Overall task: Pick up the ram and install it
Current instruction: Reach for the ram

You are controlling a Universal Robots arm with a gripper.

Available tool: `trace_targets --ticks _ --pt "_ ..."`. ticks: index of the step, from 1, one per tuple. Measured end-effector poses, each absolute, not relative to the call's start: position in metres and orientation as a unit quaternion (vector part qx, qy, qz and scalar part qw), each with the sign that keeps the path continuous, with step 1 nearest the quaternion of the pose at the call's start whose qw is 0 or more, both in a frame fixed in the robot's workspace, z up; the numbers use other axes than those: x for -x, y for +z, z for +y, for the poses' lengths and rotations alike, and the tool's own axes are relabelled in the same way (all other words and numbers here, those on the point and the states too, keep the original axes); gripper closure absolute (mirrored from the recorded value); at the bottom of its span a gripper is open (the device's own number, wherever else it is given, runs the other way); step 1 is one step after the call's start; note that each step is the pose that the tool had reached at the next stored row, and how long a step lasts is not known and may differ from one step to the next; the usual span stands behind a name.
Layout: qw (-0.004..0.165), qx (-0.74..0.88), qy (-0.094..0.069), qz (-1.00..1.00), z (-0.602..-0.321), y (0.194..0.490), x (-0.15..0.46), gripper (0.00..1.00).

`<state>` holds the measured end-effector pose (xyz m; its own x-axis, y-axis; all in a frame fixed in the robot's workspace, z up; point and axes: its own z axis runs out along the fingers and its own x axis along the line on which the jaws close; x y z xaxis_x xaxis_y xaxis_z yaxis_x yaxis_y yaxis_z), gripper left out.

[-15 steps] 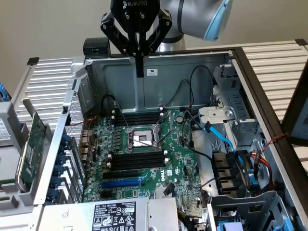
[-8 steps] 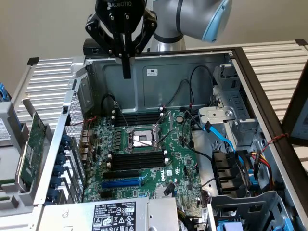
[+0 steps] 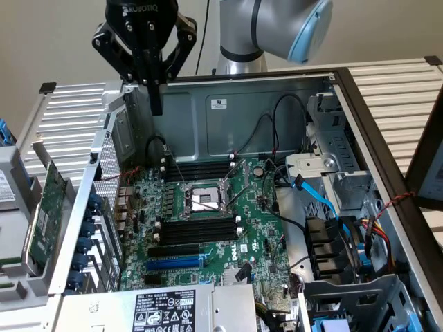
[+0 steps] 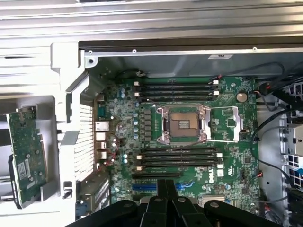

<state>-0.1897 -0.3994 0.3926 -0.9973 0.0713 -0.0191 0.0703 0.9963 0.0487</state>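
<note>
My gripper (image 3: pixel 157 105) hangs above the far left corner of the open computer case (image 3: pixel 228 76), well clear of the motherboard (image 3: pixel 208 207). Its dark fingers are pressed together and nothing shows between them. In the wrist view the gripper (image 4: pixel 165 185) looks down on the board from high up. Two banks of long black memory slots flank the processor socket (image 4: pixel 182 124): one bank (image 4: pixel 175 90) on its far side, the other (image 4: pixel 177 158) on its near side. The ram seems to be in the grey tray at the exterior view's left edge.
A green expansion card (image 3: pixel 46 211) with a metal bracket leans outside the case on the exterior view's left, also in the wrist view (image 4: pixel 26 153). Cables and blue drive bays (image 3: pixel 332 235) crowd the case's right side. A power supply label (image 3: pixel 166 311) sits at the front.
</note>
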Motion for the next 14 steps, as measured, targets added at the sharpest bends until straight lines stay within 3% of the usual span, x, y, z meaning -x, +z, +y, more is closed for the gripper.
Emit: trace_targets --ticks 14 --pt "0.010 -0.035 0.024 0.999 -0.401 0.392 0.253 0.89"
